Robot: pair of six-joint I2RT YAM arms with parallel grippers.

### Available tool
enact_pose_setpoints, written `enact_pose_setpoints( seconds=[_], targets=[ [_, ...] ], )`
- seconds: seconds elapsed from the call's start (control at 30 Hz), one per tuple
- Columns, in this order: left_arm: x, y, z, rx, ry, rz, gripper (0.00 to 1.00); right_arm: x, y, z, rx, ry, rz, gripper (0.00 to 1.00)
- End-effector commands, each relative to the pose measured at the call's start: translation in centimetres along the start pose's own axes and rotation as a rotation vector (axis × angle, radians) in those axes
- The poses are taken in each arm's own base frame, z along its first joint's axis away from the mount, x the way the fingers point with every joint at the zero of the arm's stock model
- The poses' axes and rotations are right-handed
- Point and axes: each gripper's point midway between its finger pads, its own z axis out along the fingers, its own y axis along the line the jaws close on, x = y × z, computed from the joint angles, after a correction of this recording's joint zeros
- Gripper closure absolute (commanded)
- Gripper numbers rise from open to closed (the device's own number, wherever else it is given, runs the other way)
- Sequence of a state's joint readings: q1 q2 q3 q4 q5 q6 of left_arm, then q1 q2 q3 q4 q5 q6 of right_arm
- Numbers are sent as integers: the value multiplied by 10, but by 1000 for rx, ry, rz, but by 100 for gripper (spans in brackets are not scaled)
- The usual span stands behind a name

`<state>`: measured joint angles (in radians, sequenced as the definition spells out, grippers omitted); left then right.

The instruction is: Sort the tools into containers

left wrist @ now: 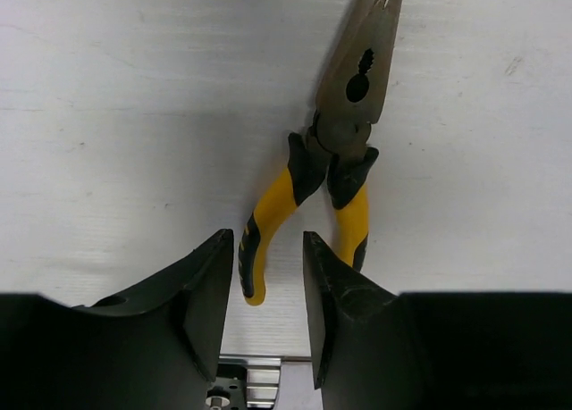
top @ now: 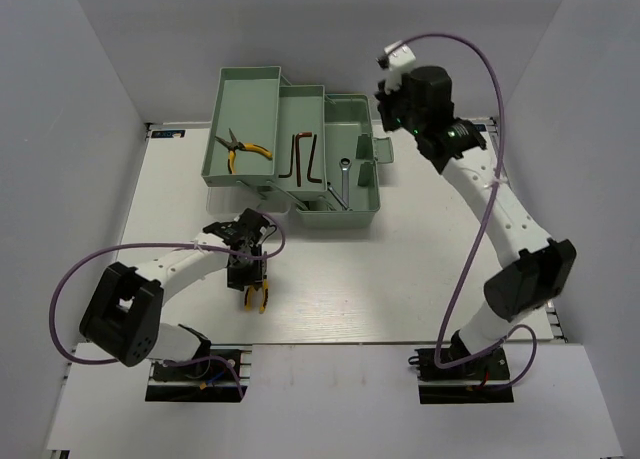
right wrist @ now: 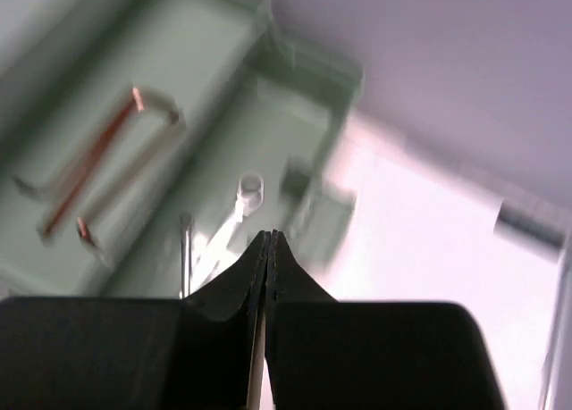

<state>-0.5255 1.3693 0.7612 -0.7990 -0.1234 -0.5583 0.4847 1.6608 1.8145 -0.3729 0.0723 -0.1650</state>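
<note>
Toolbox (top: 340, 219) sits at the far side of the worktop (top: 420, 279). Only the top view shows tray pliers (top: 243, 147). Hex keys (top: 305, 159) are in the middle tier, wrench (top: 344, 184) in the base. Left wrist: loose pliers (left wrist: 349, 115) lie flat on the worktop, and my left end effector (left wrist: 268, 242) is spread around one handle tip. My right end effector (right wrist: 268, 236) is pressed together and empty.

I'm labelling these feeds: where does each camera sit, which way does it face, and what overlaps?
Top external: overhead, behind the robot, looking down on table, toolbox, left arm, right arm.
Left wrist: on the left arm, facing down at the loose pliers; open left tool at bottom.
Right wrist: on the right arm, looking down into the toolbox; shut right tool at bottom.
Shared: loose pliers, top and left wrist; toolbox, top and right wrist.
</note>
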Motion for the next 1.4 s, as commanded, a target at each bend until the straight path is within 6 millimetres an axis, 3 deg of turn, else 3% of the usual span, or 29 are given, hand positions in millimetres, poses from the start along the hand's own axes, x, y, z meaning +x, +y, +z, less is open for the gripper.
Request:
enact_pose_setpoints(
  seconds=[0.0, 0.07, 0.1, 0.23, 0.3, 0.33, 0.37, 0.4, 0.43, 0.47, 0.5, 0.53, 0.6, 0.63, 0.67, 0.7, 0.73, 0.87, 0.9, 0.93, 0.97, 1.0, 1.03, 1.07, 1.1, 1.13, 1.2, 1.33, 1.37],
  targets=[
    [4, -5, 11, 1, 11, 29, 54, 83, 13, -7, -92, 186, 124, 100],
    [7, -4, 18, -21, 32, 42, 60, 79, 20, -28, -144, 163, 167, 100],
    [10, -3, 22, -27, 41, 43, 68, 97, 16, -32, -143, 195, 201, 99],
    [15, -5, 25, -41, 53, 61, 96, 128, 29, -67, -208, 228, 270, 89],
    [15, -8, 21, -35, 48, 72, 100, 137, 24, -74, -199, 233, 289, 83],
    [13, -13, 13, -11, 33, 82, 100, 152, 29, -82, -214, 254, 297, 77],
    [9, -18, 4, 13, 22, 79, 100, 151, 28, -89, -219, 241, 294, 68],
    [9, -29, -5, 73, 12, 115, 100, 148, 31, -96, -235, 225, 286, 39],
    [9, -38, -15, 122, 4, 146, 100, 159, 33, -99, -243, 245, 295, 27],
    [-5, -54, -40, 217, -68, 172, 100, 165, 35, -108, -243, 245, 297, 21],
    [-10, -63, -55, 282, -100, 219, 100, 176, 36, -112, -237, 259, 305, 24],
    [-7, -81, -75, 397, -104, 263, 100, 180, 36, -112, -238, 261, 308, 34],
    [-26, -111, -132, 587, -226, 347, 100, 199, 34, -117, -219, 270, 287, 87],
    [-35, -118, -149, 623, -265, 365, 100, 206, 34, -118, -206, 278, 300, 100],
    [-56, -128, -184, 670, -359, 376, 100, 222, 36, -122, -205, 300, 308, 100],
    [-67, -127, -195, 648, -391, 366, 100, 221, 34, -121, -197, 282, 302, 100],
    [-92, -129, -226, 647, -485, 344, 100, 225, 33, -122, -190, 286, 312, 100],
    [-170, -113, -257, 435, -690, 180, 100, 245, 38, -125, -202, 287, 324, 100],
    [-190, -110, -276, 422, -756, 133, 100, 245, 37, -125, -205, 276, 327, 100],
    [-206, -105, -281, 377, -791, 98, 100, 249, 38, -126, -206, 275, 332, 100],
    [-227, -100, -269, 278, -809, 47, 100, 251, 37, -127, -204, 275, 331, 100],
    [-247, -93, -287, 255, -866, 2, 100, 252, 39, -128, -215, 270, 330, 100],
    [-259, -87, -286, 198, -881, -18, 100, 253, 39, -129, -219, 269, 328, 100],
    [-279, -79, -264, 91, -864, -30, 100, 255, 40, -129, -222, 267, 330, 100],
    [-297, -74, -279, 60, -908, -53, 100, 255, 42, -132, -236, 262, 333, 100],
    [-302, -60, -270, -50, -877, -49, 100, 254, 41, -131, -237, 254, 332, 100],
    [-334, -57, -257, -122, -858, -44, 100, 256, 43, -133, -251, 252, 338, 100],
    [-358, -34, -258, -231, -881, -33, 100, 257, 45, -135, -273, 249, 344, 100],
    [-359, -28, -247, -262, -859, -25, 100, 258, 43, -135, -267, 248, 344, 100]
  ],
)
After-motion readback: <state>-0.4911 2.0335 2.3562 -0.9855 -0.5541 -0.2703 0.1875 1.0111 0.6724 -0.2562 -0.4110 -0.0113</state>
